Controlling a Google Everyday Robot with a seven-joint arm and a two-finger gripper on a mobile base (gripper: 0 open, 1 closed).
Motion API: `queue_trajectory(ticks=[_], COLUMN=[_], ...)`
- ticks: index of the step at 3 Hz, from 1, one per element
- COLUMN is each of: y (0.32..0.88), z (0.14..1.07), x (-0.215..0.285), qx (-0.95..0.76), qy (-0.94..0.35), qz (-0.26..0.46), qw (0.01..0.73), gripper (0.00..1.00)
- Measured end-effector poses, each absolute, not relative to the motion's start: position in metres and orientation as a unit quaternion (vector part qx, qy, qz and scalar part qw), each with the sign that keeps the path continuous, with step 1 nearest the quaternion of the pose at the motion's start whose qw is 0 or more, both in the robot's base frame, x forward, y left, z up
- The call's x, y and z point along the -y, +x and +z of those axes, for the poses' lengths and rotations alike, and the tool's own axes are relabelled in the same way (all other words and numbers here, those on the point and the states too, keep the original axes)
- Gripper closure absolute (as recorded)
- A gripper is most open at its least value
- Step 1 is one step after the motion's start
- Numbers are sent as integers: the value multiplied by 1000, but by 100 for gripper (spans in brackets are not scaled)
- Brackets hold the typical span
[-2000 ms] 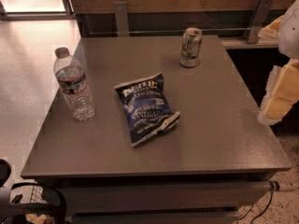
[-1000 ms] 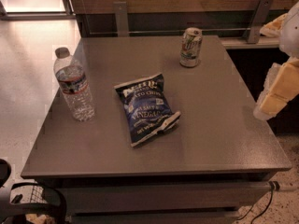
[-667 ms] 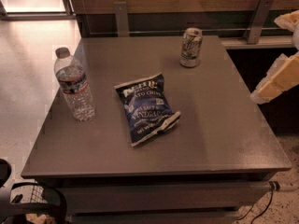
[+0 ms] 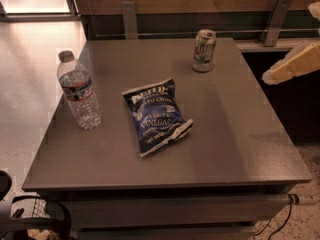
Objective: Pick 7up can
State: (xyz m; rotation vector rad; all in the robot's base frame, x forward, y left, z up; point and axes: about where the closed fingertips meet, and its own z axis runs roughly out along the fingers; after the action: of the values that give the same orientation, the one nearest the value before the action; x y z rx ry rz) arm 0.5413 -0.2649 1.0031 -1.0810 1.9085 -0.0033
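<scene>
The 7up can (image 4: 203, 50) stands upright near the far edge of the grey table (image 4: 235, 134), right of the middle. It is silver-white with green lettering. My gripper (image 4: 290, 66) shows at the right edge of the view as a pale finger, raised above the table's right side. It is to the right of the can and apart from it.
A clear water bottle (image 4: 79, 91) stands near the table's left edge. A blue chip bag (image 4: 157, 115) lies flat in the middle. A wooden wall with metal brackets (image 4: 129, 19) runs behind the table. Part of a black frame with wire mesh (image 4: 30, 216) shows at the bottom left.
My gripper has moved sideways and turned at the right edge of the view, staying at about the same height. The can, bottle and bag have not moved.
</scene>
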Motion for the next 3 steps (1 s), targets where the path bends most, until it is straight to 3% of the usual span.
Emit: queue_trajectory(ticks=[1, 3], y=[546, 625], z=[1002, 992], x=[263, 245], qx=[-773, -746], qy=[-438, -423], qz=[4, 84], qw=[459, 507], gripper=[0, 0])
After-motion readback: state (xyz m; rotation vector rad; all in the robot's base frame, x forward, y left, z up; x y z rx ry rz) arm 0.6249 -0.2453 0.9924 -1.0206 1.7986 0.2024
